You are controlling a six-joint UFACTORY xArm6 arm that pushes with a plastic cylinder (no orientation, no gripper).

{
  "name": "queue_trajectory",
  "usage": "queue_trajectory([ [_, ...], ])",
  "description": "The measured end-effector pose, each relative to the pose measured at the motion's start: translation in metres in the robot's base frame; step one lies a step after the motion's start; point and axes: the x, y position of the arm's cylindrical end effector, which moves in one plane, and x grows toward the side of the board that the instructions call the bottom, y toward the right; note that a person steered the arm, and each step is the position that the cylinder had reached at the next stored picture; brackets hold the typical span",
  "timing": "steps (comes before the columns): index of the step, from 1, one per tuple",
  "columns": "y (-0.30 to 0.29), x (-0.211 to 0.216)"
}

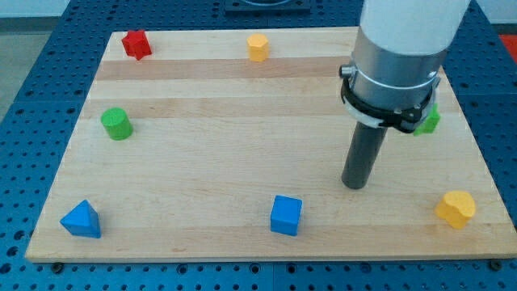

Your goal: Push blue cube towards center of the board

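Nearest the view's bottom edge sits the blue cube (pixel 286 215), a little right of the middle of the board (pixel 242 153), with a blue triangular block (pixel 81 220) far off at the bottom left and a yellow block (pixel 456 208) at the bottom right. My tip (pixel 354 185) rests on the wood up and to the right of the cube, near it but apart. I have no claw to clench or release, only this bare rod. The centre lies above the cube, so I judge I must get below it to push upward. Farther back stand a green cylinder (pixel 116 124), a green block (pixel 429 120) half hidden behind my arm, a red block (pixel 136 44) and a yellow-orange block (pixel 258 47).
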Motion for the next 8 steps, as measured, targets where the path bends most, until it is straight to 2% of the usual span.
queue_trajectory([
  [3,-0.009,0.044],
  [6,-0.047,0.056],
  [8,-0.049,0.078],
])
